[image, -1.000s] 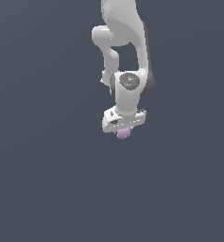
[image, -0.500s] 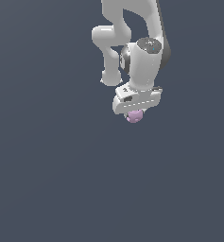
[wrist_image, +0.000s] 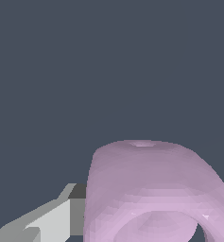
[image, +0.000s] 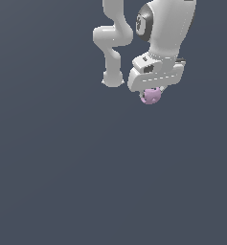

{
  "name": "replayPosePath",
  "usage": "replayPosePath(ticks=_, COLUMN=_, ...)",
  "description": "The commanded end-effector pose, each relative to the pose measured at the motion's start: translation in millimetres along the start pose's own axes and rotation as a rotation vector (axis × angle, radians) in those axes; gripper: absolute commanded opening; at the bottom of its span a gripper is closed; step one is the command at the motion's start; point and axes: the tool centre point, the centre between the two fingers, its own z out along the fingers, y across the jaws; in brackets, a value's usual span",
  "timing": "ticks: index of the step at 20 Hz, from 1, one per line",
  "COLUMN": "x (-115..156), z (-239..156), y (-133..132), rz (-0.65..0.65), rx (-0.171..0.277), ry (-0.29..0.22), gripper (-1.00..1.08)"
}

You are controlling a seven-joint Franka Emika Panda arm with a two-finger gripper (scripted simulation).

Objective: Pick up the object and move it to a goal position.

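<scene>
The object [image: 150,96] is a small pale pink-lilac rounded lump. It hangs just under the white gripper [image: 152,92] in the exterior view, held up in the air at the upper right of that view. The gripper is shut on it, and its fingers are mostly hidden behind the hand. In the wrist view the object [wrist_image: 151,189] fills much of the picture, with a rimmed hollow facing the camera. One grey-white finger [wrist_image: 52,220] shows beside it.
The white arm [image: 116,43] bends down from the top of the exterior view. All around is a plain dark grey-blue ground [image: 86,182] with no other objects in view.
The gripper with the object in it has moved up and towards the exterior view's right. The arm appears larger now.
</scene>
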Motion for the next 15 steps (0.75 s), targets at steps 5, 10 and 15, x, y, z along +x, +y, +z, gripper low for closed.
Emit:
replayPosePath(ticks=5, x=-6, z=-45, y=-25, rz=0.001, rx=0.001, ry=-0.001, gripper=-1.00)
replayPosePath(ticks=10, x=-7, z=-63, y=-36, rz=0.001, rx=0.001, ry=-0.001, gripper=-1.00)
replayPosePath(ticks=15, x=-6, z=-69, y=-39, rz=0.001, rx=0.002, ry=-0.001, gripper=-1.00)
